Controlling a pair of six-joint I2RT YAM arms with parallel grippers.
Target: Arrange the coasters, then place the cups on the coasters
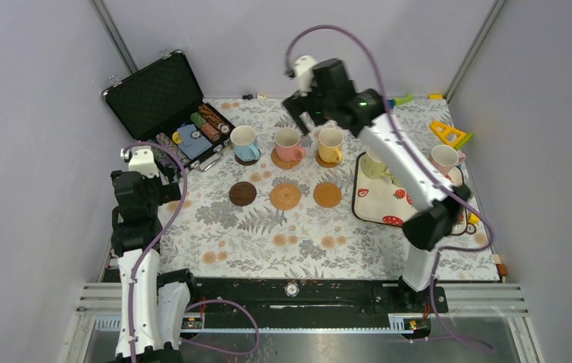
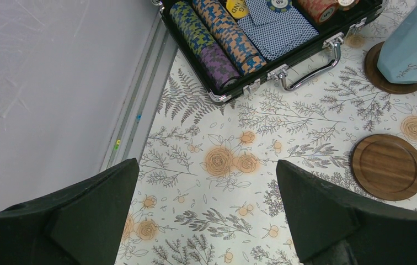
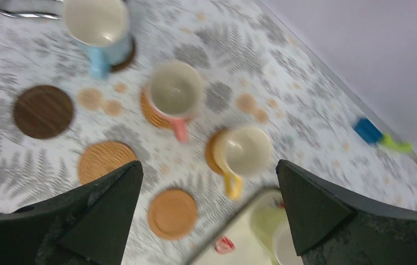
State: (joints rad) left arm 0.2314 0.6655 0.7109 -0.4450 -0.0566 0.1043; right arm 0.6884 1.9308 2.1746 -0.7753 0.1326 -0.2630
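While three coasters (image 1: 285,196) wait bare, we're halfway.
Right gripper (image 3: 207,168) spread, empty, above the yellow mug (image 3: 245,150); left gripper (image 2: 206,165) spread, idle.

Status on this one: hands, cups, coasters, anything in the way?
Left hand, right hand open, empty. Blue cup, pink cup, yellow cup on back coasters; three near coasters bare. Pale green cup on tray. No obstruction seen.
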